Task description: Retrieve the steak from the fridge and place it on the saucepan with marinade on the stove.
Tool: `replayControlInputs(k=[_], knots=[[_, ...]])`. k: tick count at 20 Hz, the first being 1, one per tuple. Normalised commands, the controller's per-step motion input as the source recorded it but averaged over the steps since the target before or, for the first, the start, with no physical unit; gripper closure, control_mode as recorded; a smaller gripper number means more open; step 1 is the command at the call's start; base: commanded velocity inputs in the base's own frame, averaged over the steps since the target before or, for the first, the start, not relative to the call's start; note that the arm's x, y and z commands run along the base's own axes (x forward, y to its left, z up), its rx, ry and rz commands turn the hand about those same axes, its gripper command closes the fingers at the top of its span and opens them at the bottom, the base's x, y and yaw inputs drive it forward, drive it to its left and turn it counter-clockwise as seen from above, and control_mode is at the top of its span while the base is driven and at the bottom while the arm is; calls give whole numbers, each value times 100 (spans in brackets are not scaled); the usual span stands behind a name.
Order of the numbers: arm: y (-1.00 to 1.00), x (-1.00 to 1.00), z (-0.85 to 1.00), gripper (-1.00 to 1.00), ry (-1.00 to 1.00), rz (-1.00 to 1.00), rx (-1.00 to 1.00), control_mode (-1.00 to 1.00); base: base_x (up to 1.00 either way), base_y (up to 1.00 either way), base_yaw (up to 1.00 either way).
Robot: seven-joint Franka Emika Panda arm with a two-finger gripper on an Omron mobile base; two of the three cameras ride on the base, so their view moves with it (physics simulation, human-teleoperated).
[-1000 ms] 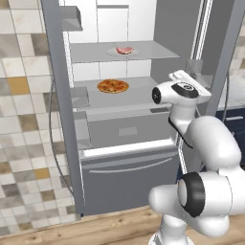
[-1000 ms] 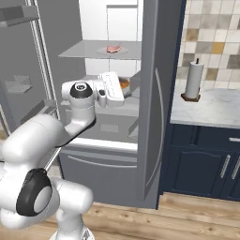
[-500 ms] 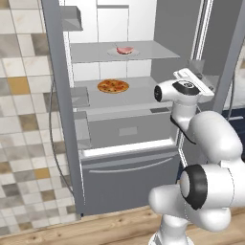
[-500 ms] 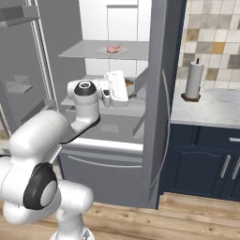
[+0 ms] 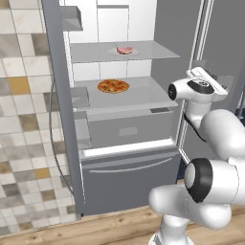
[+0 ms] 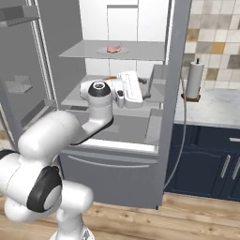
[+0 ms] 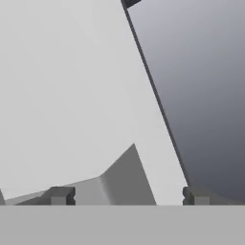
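Two shelves in the open fridge [image 5: 67,95] in the left base view: steak [image 5: 125,50] above, pizza [image 5: 113,86] below. Right base view: steak [image 6: 113,48] on the top shelf. Hand view: gripper [image 7: 128,195] fingertips spread wide, holding nothing

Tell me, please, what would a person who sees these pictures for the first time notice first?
First, the big white robot arm in the foreground, standing before the open fridge with its white inside. Next, the round orange pizza on the middle shelf, and above it the small pinkish steak on the upper shelf. The gripper is open and holds nothing; it points at the inner side of the fridge's open right door.
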Motion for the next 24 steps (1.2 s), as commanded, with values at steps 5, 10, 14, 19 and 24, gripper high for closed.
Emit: replayControlInputs(k=[5, 10, 14, 19, 24], knots=[[-16, 0, 0, -100, 0, 0, 0, -100, 0, 0, 0], [0, 0, 0, -100, 0, 0, 0, -100, 0, 0, 0], [7, -6, 0, -100, 0, 0, 0, -100, 0, 0, 0], [52, -13, 0, -100, 0, 10, 0, -100, 0, 0, 0], [65, 0, 1, -100, 0, 17, 0, -100, 0, 0, 0]])
